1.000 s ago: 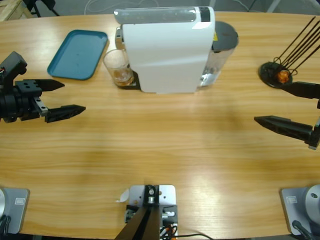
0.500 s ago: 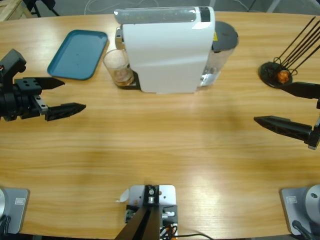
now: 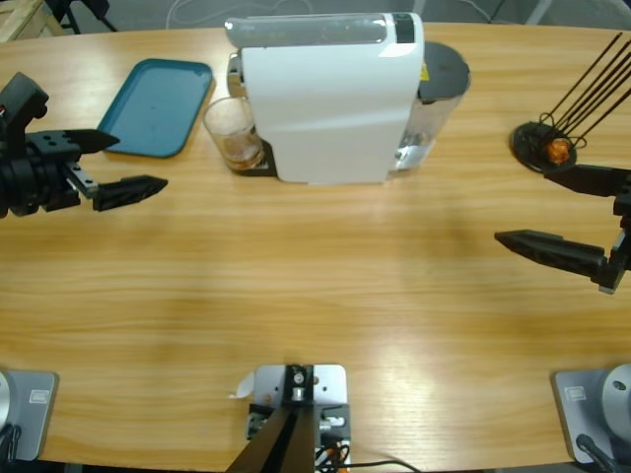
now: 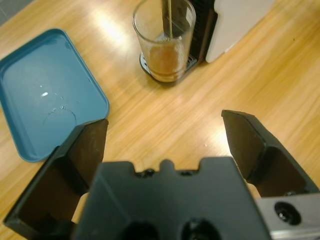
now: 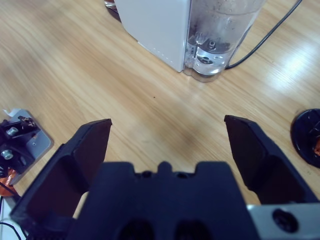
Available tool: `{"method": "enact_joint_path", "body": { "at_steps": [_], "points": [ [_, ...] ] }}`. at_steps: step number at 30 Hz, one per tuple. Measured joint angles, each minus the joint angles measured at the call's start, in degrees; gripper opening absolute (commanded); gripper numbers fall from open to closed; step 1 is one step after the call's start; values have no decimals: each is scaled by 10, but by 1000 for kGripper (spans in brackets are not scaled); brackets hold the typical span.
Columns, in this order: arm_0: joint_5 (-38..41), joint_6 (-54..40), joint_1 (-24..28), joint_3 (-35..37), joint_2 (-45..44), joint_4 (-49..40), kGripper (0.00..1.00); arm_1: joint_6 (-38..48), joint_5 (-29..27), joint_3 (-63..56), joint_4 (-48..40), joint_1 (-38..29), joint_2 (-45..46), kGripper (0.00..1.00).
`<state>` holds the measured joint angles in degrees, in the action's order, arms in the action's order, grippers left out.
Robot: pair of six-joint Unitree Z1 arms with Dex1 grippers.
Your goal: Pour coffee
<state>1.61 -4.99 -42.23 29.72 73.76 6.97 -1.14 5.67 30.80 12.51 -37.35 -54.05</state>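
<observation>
Since a second ago the left gripper (image 3: 123, 164) has drifted a little up the tabletop (image 3: 325, 276) toward the blue tray (image 3: 155, 105), and the right gripper (image 3: 567, 212) has edged slightly inward from the right edge; nothing else has shifted. Both pairs of jaws stand wide open and hold nothing, each hovering over bare wood.

The coffee (image 4: 165, 61) sits as a shallow reddish-brown layer in the bottom of a clear glass (image 3: 232, 131). That glass stands on the black drip stand at the left end of the white coffee machine (image 3: 330, 94), just beside the tray. A thin stream falls into it in the left wrist view. At the far right, a black wire stand (image 3: 572, 108) holds a small orange object (image 3: 559, 150).
</observation>
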Motion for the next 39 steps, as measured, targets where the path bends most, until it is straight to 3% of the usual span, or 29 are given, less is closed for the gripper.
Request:
{"method": "enact_joint_path", "body": {
  "at_steps": [17,27,39],
  "points": [
    [-2,12,0,-17,104,164,1000,0,0,0,0,0,-1,996],
    [-2,18,0,-109,8,168,1000,0,0,0,0,0,-1,996],
    [-2,33,0,-118,-56,160,1000,0,0,0,0,0,-7,996]
  ]
}}
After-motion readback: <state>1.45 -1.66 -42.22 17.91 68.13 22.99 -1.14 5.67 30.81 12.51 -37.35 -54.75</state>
